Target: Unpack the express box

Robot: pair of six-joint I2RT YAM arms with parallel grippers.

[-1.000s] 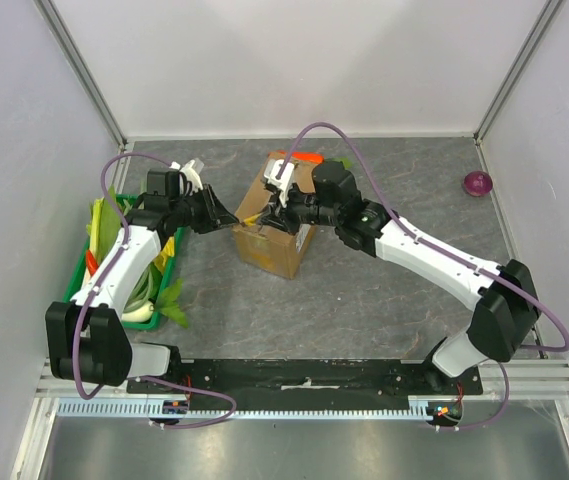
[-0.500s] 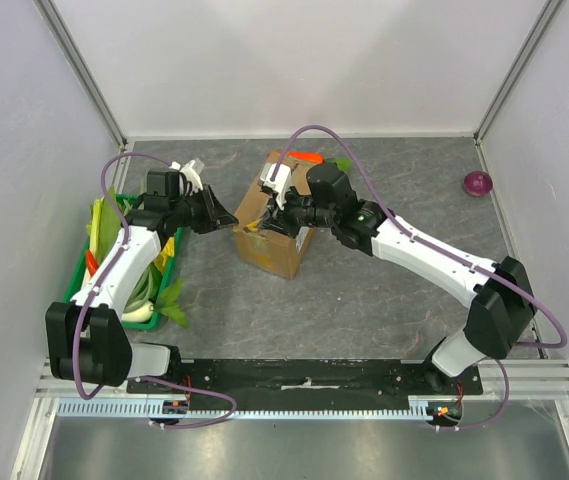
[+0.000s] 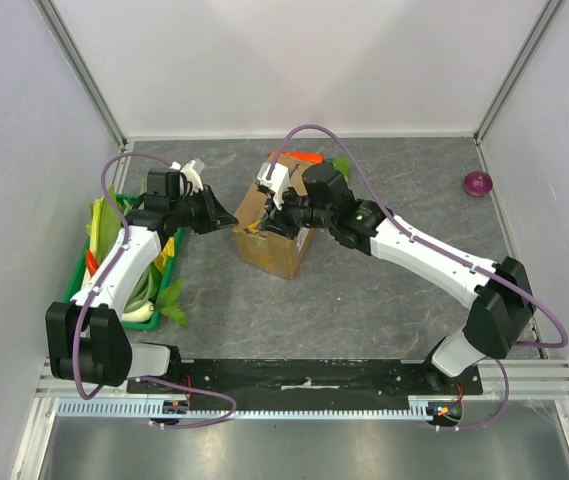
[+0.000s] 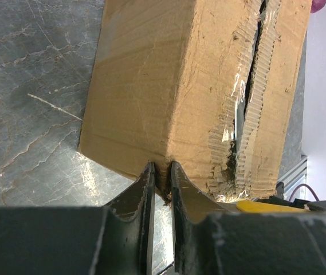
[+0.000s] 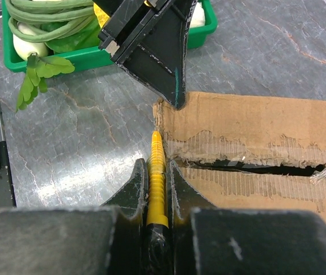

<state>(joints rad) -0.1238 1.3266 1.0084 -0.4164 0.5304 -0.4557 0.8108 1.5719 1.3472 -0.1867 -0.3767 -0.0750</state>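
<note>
Top view: the express box (image 3: pixel 270 250) stands mid-table with its flaps down, and the left gripper (image 3: pixel 230 221) is at its left corner. Left wrist: the jaws pinch that corner, apparently to steady the box. Right wrist: the right gripper (image 5: pixel 157 163) clamps a yellow ridged tool (image 5: pixel 158 189) at the end of the seam, probably to slit it.

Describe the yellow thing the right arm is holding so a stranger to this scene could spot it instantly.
Start at the brown express box on the grey table. At its corner facing the green tray, the right gripper pinches a thin, ridged yellow strip, tip by the flap seam. It's bright yellow against black fingers and brown cardboard.
</note>
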